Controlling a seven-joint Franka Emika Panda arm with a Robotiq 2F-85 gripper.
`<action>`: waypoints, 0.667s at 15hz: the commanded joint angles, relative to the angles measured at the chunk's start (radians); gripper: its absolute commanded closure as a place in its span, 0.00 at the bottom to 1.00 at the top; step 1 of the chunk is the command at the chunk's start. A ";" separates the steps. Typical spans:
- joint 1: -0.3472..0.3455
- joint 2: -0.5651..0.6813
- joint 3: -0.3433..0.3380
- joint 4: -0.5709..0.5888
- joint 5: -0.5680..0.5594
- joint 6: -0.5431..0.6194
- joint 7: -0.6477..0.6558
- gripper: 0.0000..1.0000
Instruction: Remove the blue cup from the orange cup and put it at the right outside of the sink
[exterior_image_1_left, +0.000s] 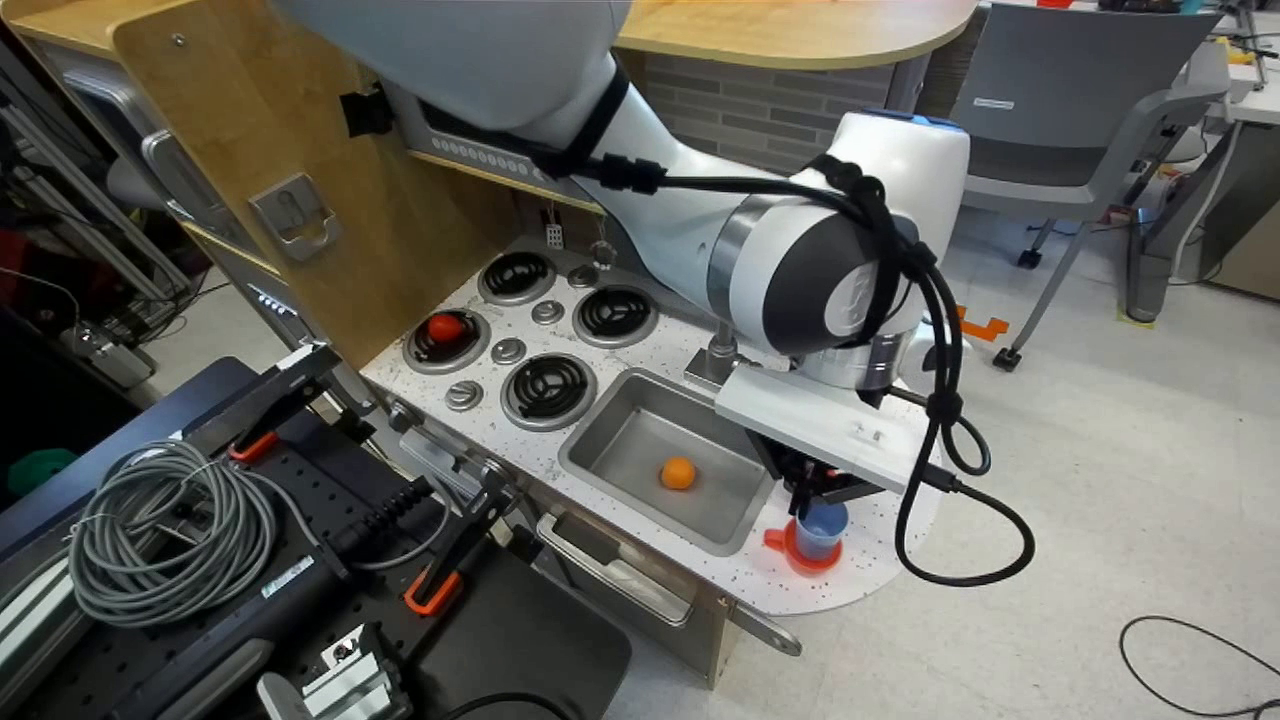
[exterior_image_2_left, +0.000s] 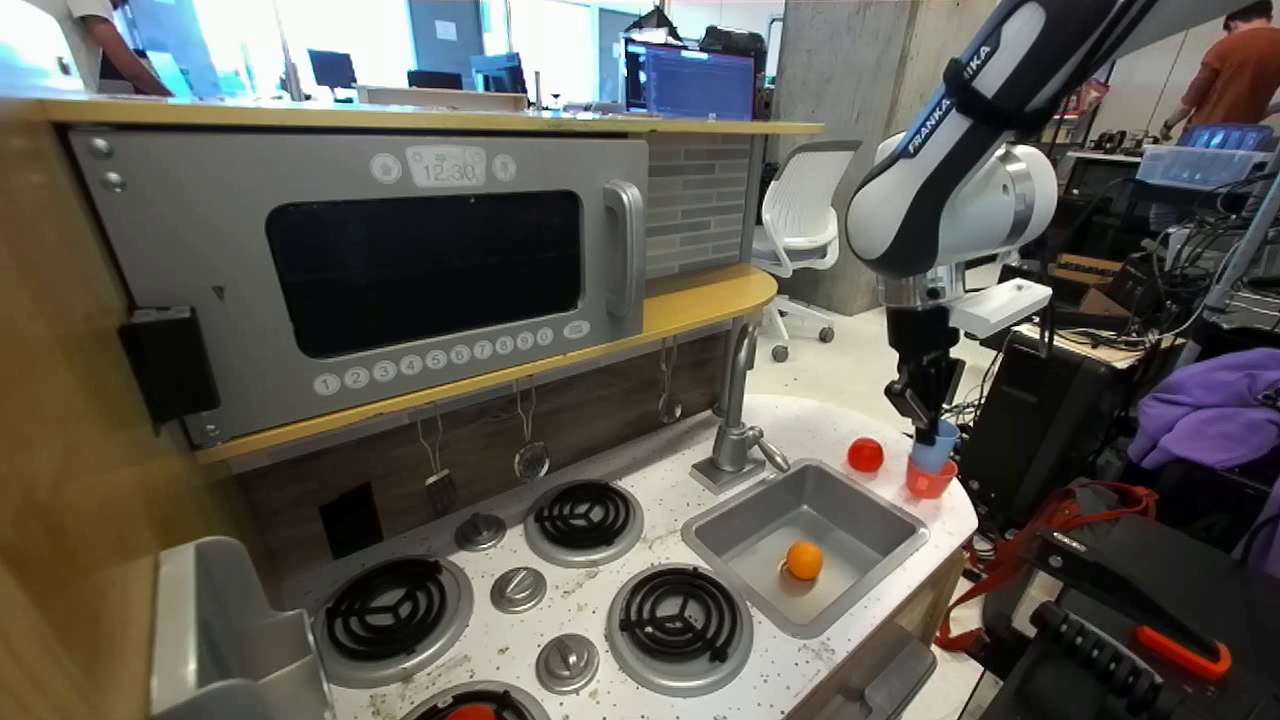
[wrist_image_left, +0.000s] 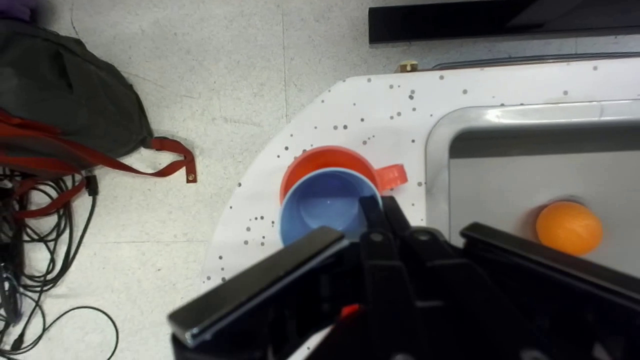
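Observation:
The blue cup (wrist_image_left: 312, 207) stands out above the orange cup (wrist_image_left: 325, 156), its rim offset from the orange rim. Both also show in the exterior views: the blue cup (exterior_image_1_left: 822, 527) (exterior_image_2_left: 936, 452) over the orange cup (exterior_image_1_left: 808, 562) (exterior_image_2_left: 930, 482), which is on the countertop beside the sink (exterior_image_1_left: 650, 400). I cannot tell whether the blue cup's base is still inside the orange cup. My gripper (wrist_image_left: 381, 204) is shut on the blue cup's wall, one fingertip inside the cup and one outside. The orange cup's handle points toward the sink in the wrist view.
An orange ball (exterior_image_1_left: 678, 473) lies in the sink. A red ball (exterior_image_2_left: 865, 455) is on the countertop near the orange cup. The faucet (exterior_image_2_left: 735, 440) rises behind the sink. A red round thing (exterior_image_1_left: 445, 327) sits on a burner. The countertop's rounded edge (wrist_image_left: 260, 160) is close to the cups.

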 joint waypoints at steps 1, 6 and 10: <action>-0.012 -0.103 0.015 -0.069 0.014 -0.043 -0.022 0.99; -0.025 -0.129 0.001 0.026 0.047 -0.146 0.021 0.99; -0.037 -0.034 -0.012 0.190 0.100 -0.156 0.135 0.99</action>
